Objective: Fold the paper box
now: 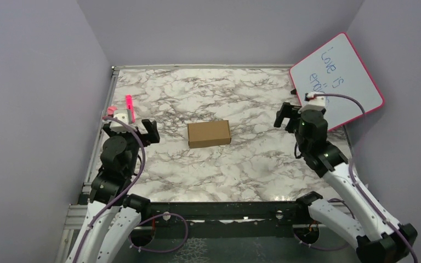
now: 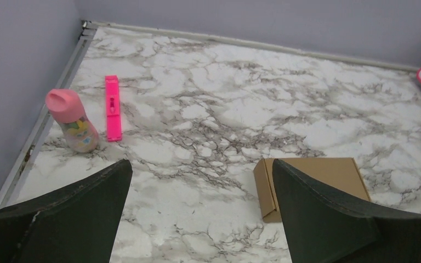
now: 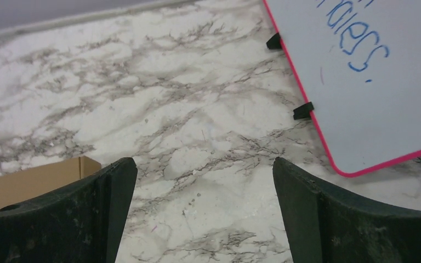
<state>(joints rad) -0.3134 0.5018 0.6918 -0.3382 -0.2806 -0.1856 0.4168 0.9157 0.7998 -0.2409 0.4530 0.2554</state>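
The paper box (image 1: 209, 133) lies flat in the middle of the bench (image 1: 159, 164), midway between the two arms and touching neither. It reads as a closed, low rectangular carton with no flap or tab standing up. Whether its front flap is fully tucked cannot be told from these views.

The left tool (image 2: 202, 164) hovers at the left, its fingers spread wide with nothing between them, and the box sits to its right. The right tool (image 3: 204, 162) hovers at the right, equally wide and empty, near the pink-framed whiteboard (image 1: 340, 76).

The folding looks finished or nearly so, with both arms standing clear. If anything is left, it is probably a closing press. That would call for one tool to steady a side wall while the other pushes the lid down.
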